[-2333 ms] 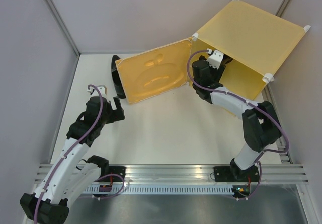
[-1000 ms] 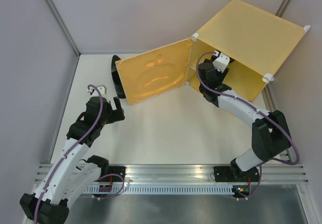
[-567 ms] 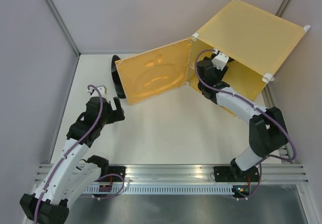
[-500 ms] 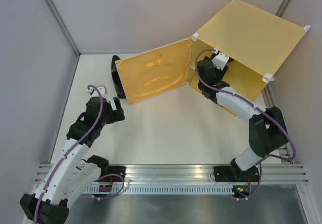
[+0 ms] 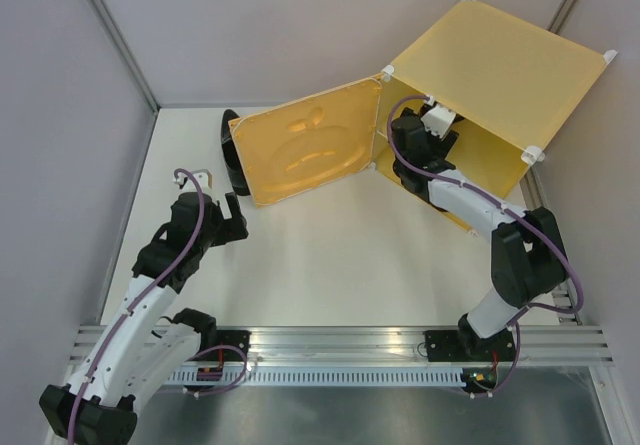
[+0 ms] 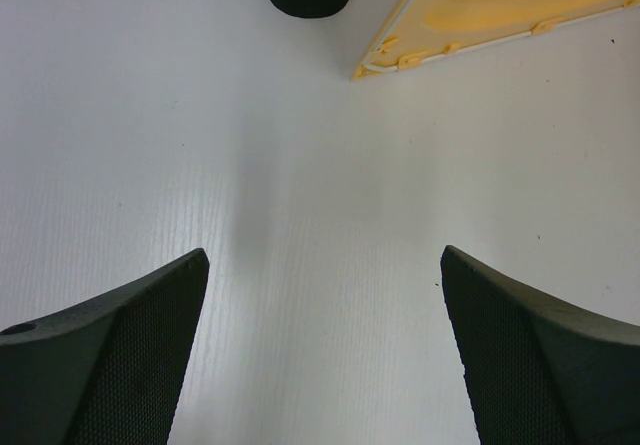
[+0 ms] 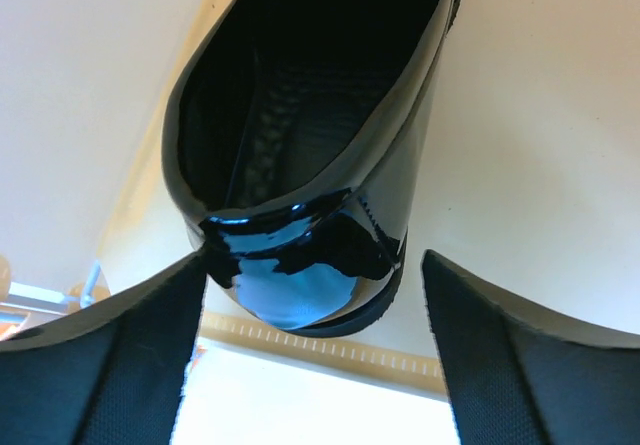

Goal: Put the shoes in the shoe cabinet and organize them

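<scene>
**Shoe cabinet and both arms, one moment.** The shoe cabinet [image 5: 500,65] stands at the far right corner of the table [image 5: 330,255]. Its door [image 5: 305,150] is swung open along the far edge. The right arm reaches into the opening. In the wrist view the right claw [image 7: 312,265] is spread wide, its fingers flanking the heel of a glossy dark shoe [image 7: 300,95] that rests on the yellow interior. Which compartment holds it cannot be told. A second dark shoe [image 5: 232,150] sits behind the door, near the far edge and left of centre. The left claw [image 6: 322,255], spread wide and holding nothing, hovers over the table near the left edge.
</scene>
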`<control>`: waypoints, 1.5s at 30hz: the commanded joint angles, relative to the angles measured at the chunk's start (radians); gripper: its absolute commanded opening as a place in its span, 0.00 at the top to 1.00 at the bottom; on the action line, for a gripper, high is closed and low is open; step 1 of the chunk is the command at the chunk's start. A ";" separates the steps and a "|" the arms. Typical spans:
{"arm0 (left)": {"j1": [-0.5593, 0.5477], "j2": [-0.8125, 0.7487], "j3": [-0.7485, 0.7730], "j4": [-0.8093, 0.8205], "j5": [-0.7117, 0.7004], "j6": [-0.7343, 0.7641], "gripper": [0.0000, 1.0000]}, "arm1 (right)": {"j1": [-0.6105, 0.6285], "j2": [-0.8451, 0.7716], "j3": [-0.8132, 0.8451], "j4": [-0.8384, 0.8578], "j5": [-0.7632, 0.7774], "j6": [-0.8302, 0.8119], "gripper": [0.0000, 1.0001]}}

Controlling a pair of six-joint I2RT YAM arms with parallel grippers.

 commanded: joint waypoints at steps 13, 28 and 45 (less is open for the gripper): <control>0.003 -0.009 -0.004 0.030 0.004 0.041 0.00 | -0.007 -0.171 -0.020 -0.130 -0.183 0.023 0.02; 0.051 0.093 0.065 0.007 -0.005 -0.075 0.00 | 0.022 -0.547 -0.262 -0.224 -0.666 -0.114 0.02; 0.299 0.679 0.440 0.134 0.078 -0.173 0.01 | 0.022 -0.827 -0.527 -0.134 -0.924 -0.193 0.02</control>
